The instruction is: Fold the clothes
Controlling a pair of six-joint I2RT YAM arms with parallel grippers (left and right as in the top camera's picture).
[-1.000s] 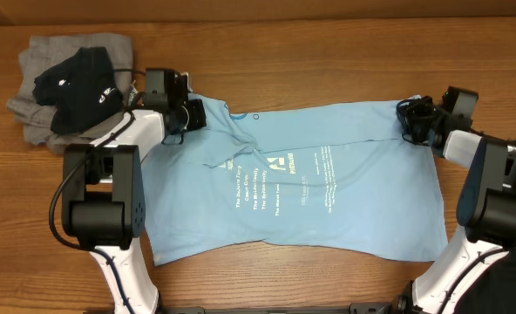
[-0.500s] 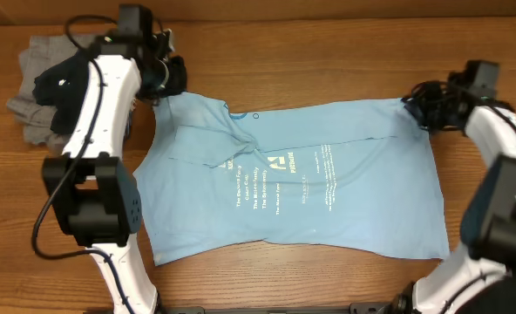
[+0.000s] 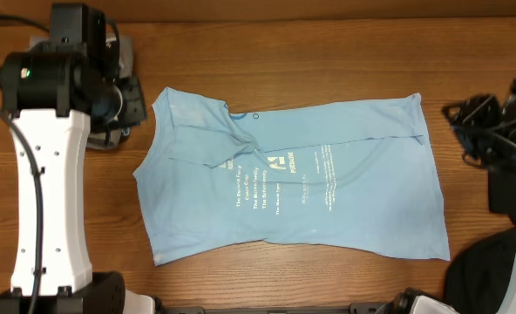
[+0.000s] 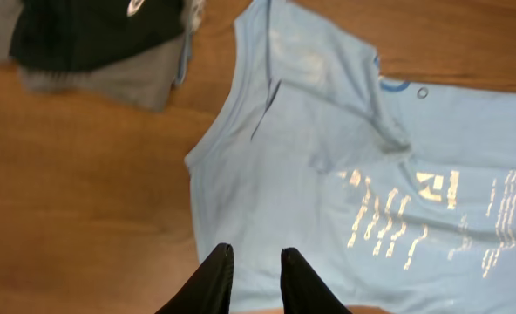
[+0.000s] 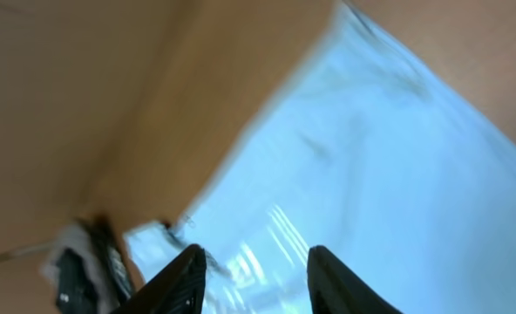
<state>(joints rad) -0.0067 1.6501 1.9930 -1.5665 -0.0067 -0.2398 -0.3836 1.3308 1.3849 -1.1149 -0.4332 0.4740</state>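
The light blue T-shirt (image 3: 293, 179) with white lettering lies with its far side folded over in the middle of the wooden table, its hem side to the right. My left gripper (image 4: 256, 257) is open and empty, held high over the shirt's left edge (image 4: 328, 157). In the overhead view the left gripper (image 3: 129, 100) is left of the shirt's sleeve corner. The black garment (image 4: 92, 30) lies on the grey garment (image 4: 110, 77) at the far left. My right gripper (image 5: 258, 257) is open and empty, above the blurred shirt (image 5: 380, 148); in the overhead view it (image 3: 469, 118) is right of the shirt's far right corner.
The raised left arm (image 3: 49, 174) covers most of the garment pile in the overhead view; only a strip of grey fabric (image 3: 125, 51) shows. The right arm (image 3: 515, 166) stands at the right edge. Bare wood (image 3: 310, 61) lies beyond the shirt.
Both grippers have left the shirt's far corners. The left arm rose and swung left over the pile; the right arm drew back to the right. The shirt lies still, slightly more spread.
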